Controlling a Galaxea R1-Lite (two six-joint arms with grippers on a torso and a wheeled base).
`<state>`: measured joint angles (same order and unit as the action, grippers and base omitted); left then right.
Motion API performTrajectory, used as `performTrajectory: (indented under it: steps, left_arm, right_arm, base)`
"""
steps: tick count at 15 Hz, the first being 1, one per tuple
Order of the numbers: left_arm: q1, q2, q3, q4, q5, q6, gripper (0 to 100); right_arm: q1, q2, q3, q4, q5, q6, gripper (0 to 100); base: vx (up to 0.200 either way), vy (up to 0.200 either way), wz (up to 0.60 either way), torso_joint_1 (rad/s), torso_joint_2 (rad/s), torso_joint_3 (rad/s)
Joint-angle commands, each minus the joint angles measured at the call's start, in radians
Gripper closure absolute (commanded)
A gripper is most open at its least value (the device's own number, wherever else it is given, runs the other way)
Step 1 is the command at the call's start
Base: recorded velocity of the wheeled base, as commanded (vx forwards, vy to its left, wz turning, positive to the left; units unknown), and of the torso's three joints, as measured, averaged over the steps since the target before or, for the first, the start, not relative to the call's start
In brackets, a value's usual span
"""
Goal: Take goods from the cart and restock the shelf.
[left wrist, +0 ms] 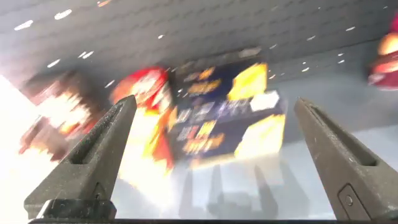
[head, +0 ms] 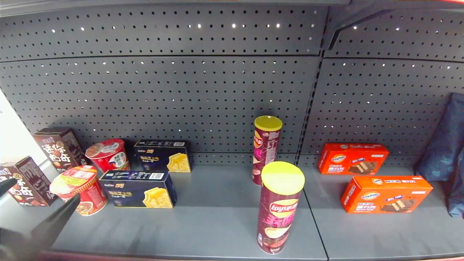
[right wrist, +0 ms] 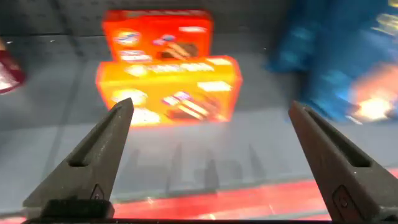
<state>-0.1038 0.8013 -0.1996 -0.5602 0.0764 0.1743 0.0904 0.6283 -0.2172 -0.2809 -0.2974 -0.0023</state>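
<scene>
The shelf (head: 217, 232) is already partly stocked, with goods set in pairs, one behind the other. Two brown boxes (head: 23, 181) and two red noodle cups (head: 78, 188) are placed at the far left, and two dark blue boxes (head: 139, 188) just beside them. Two chip cans (head: 279, 206) are stood upright near the middle, and two orange boxes (head: 386, 194) are laid flat on the right-hand section. A blue bag (head: 446, 145) is leaned at the far right edge. Wide bare stretches are left between the groups and along the front, so the restocking is judged to be well begun but not finished. The left gripper (left wrist: 214, 106) is held low before the cups and dark blue boxes with its jaws spread wide and nothing between them. The right gripper (right wrist: 211, 106) is held before the orange boxes, likewise wide and empty. A further item would have to be fetched from the cart before more can be placed.
</scene>
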Motion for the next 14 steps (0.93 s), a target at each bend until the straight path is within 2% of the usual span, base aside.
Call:
performTrajectory:
  steps: [1,3,4,5,6,7,8,9,12,14]
  left_arm:
    - [0.041,-0.473,0.127,0.295,0.046,0.008,0]
    - [0.042,-0.732,0.134,0.537,0.051,0.03,0]
    - [0.056,-0.732,0.127,0.549,0.06,0.028,0]
    - [0.082,-0.737,0.121,0.522,0.054,0.031,0]
    - [0.084,-0.743,0.138,0.516,0.056,0.031,0]
    - [0.096,-0.792,0.2,0.508,0.054,0.021,0]
    - [0.098,-0.801,0.2,0.499,0.049,-0.029,0]
    - [0.098,-0.801,0.2,0.5,0.048,-0.091,0]
    - [0.098,-0.801,0.2,0.5,0.045,-0.134,0]
    - [0.098,-0.801,0.2,0.499,0.042,-0.125,0]
  right_arm:
    - [-0.169,-0.294,0.019,0.204,-0.012,-0.001,0]
    - [-0.193,-0.47,0.059,0.319,-0.005,0.001,0]
    - [-0.182,-0.536,0.098,0.331,0.011,0.002,0]
    - [-0.184,-0.536,0.128,0.302,0.034,0.015,0]
    - [-0.184,-0.536,0.142,0.255,0.087,0.019,0]
    - [-0.186,-0.535,0.217,0.184,0.222,-0.004,0]
    - [-0.186,-0.536,0.217,0.187,0.225,-0.016,0]
    - [-0.186,-0.536,0.216,0.207,0.225,-0.019,0]
    - [-0.186,-0.536,0.216,0.21,0.219,-0.01,0]
    - [-0.186,-0.536,0.216,0.21,0.161,-0.019,0]
  base:
    - [0.0,0.0,0.0,0.0,0.0,0.0]
    - [0.0,0.0,0.0,0.0,0.0,0.0]
    - [0.0,0.0,0.0,0.0,0.0,0.0]
    - [0.0,0.0,0.0,0.0,0.0,0.0]
    - [0.0,0.0,0.0,0.0,0.0,0.0]
    - [0.0,0.0,0.0,0.0,0.0,0.0]
    - [0.0,0.0,0.0,0.0,0.0,0.0]
    - [0.0,0.0,0.0,0.0,0.0,0.0]
    - [0.0,0.0,0.0,0.0,0.0,0.0]
    - [0.0,0.0,0.0,0.0,0.0,0.0]
